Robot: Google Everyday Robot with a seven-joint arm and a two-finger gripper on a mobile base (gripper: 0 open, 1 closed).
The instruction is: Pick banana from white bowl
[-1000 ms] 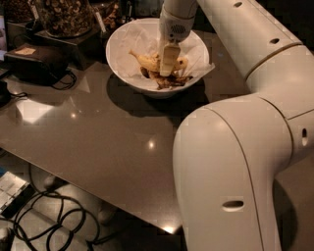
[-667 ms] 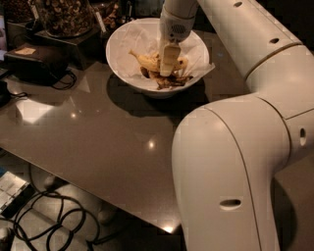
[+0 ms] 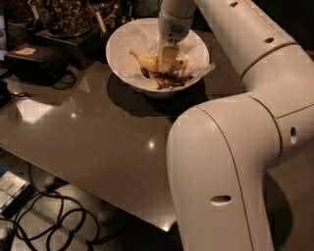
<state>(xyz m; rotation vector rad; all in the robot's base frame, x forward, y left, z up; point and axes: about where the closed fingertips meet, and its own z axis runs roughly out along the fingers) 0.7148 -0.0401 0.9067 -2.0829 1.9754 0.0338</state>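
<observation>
Your claw [image 3: 167, 62] is hanging low inside the white bowl [image 3: 117, 46] at the top middle of the view, and it is sitting right over the middle of the banana [image 3: 147, 61]. From this angle you cannot tell whether the claw is open, closed or gripping the fruit, because its pale tip is covering that part of the banana.

At the far left, a black box [image 3: 34, 59] with a thin looped cord is resting on the tabletop [image 3: 98, 142]. Just right of it, a glass jar [image 3: 64, 14] of brown nuts is standing on a dark stand at the back edge. Below the tabletop's near edge, at the lower left, black cables [image 3: 44, 220] are lying coiled on the floor.

Next comes the bowl, which is sitting on the tabletop and casting a dark shadow towards you. Crinkled white paper [image 3: 196, 49] is lining it, and one corner is poking out over the right rim. The banana is lying inside the bowl on that paper, with its pointed stem aiming left and its speckled yellow body curving to the right behind the claw. Dark brown peel scraps [image 3: 169, 79] are lying just in front of it, touching or nearly touching its underside.

The big white arm [image 3: 245, 137] is filling the right half of your view, bending up and over to the bowl.
</observation>
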